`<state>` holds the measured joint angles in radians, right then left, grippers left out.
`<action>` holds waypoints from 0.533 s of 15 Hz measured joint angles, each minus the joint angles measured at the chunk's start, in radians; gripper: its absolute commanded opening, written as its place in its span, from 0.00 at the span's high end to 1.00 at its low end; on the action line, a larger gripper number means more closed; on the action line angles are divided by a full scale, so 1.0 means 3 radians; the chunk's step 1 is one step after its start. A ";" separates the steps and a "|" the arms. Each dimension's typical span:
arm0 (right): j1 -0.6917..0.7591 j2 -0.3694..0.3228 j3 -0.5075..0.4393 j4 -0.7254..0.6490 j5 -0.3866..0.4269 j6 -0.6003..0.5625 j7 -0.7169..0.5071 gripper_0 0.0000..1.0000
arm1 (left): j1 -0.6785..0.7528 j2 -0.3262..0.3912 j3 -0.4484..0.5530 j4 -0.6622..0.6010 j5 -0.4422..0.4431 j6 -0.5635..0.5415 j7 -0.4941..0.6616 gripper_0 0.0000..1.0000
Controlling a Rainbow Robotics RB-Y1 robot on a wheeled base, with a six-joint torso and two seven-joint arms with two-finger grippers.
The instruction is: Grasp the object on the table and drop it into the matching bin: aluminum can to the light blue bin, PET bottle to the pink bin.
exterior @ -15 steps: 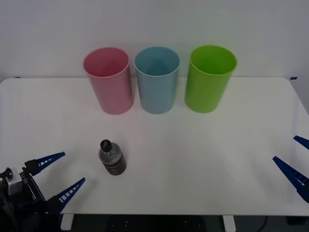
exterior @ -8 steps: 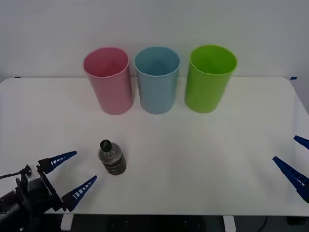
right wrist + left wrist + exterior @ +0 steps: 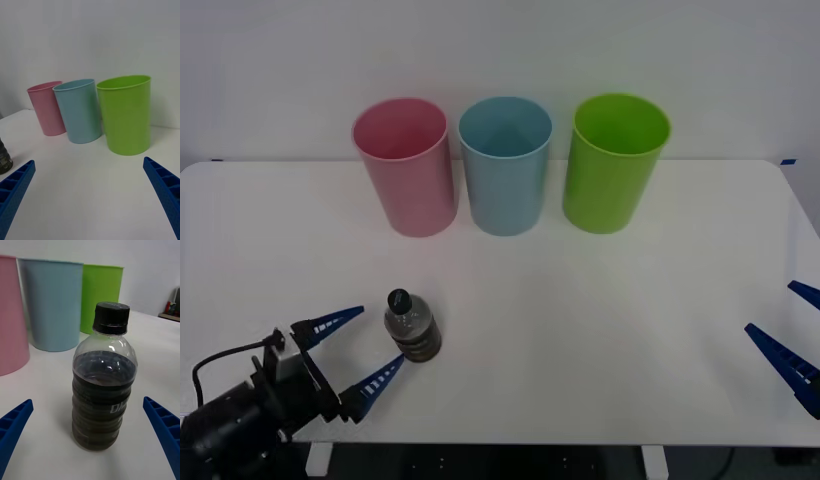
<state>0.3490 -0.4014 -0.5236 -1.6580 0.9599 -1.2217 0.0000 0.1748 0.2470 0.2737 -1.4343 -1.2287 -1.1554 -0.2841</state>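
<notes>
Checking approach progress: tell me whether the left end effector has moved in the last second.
Yes. The left end effector advanced rightward toward the standing PET bottle.

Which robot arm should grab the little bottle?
The left gripper: it is open right beside the PET bottle. The right gripper waits far off at the table's other edge.

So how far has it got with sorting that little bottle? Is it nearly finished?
Only the approach looks done: the left gripper sits low at the table's near edge, fingers open, right beside the PET bottle. The bottle stands upright on the table, not gripped. Closing on it, lifting it and dropping it into the pink bin is all left. The right gripper waits open at the table's right edge.
</notes>
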 measured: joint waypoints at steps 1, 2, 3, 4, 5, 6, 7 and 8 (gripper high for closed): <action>0.0000 0.0000 0.0000 0.0000 0.0000 0.0000 0.0000 0.00 | -0.0061 0.0000 -0.0031 0.0077 0.0000 0.0012 -0.0020 0.00; 0.0000 0.0000 0.0000 0.0000 0.0000 0.0000 0.0000 0.00 | -0.0132 0.0000 -0.0059 0.0170 0.0000 0.0020 -0.0046 0.00; 0.0000 0.0000 0.0000 0.0000 0.0000 0.0000 0.0000 0.00 | -0.0187 0.0000 -0.0081 0.0244 -0.0001 0.0021 -0.0067 0.00; 0.0000 0.0000 0.0000 0.0000 0.0000 0.0000 0.0000 0.00 | -0.0227 -0.0001 -0.0103 0.0290 -0.0005 0.0024 -0.0087 0.00; 0.0000 0.0000 0.0000 0.0000 0.0000 0.0000 0.0000 0.00 | -0.0254 -0.0010 -0.0128 0.0316 -0.0006 0.0037 -0.0101 0.00; 0.0000 0.0000 0.0000 0.0000 0.0000 0.0000 0.0000 0.00 | -0.0269 -0.0029 -0.0154 0.0330 -0.0011 0.0061 -0.0112 0.00; 0.0000 0.0000 0.0000 0.0000 0.0000 0.0000 0.0000 0.00 | -0.0276 -0.0054 -0.0173 0.0332 -0.0025 0.0084 -0.0124 0.00; 0.0000 0.0000 0.0000 0.0000 0.0000 0.0000 0.0000 0.00 | -0.0283 -0.0093 -0.0178 0.0333 -0.0062 0.0100 -0.0138 0.00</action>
<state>0.3491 -0.4014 -0.5236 -1.6580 0.9599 -1.2217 0.0000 0.0898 0.2189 0.2204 -1.3345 -1.2472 -1.1255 -0.3254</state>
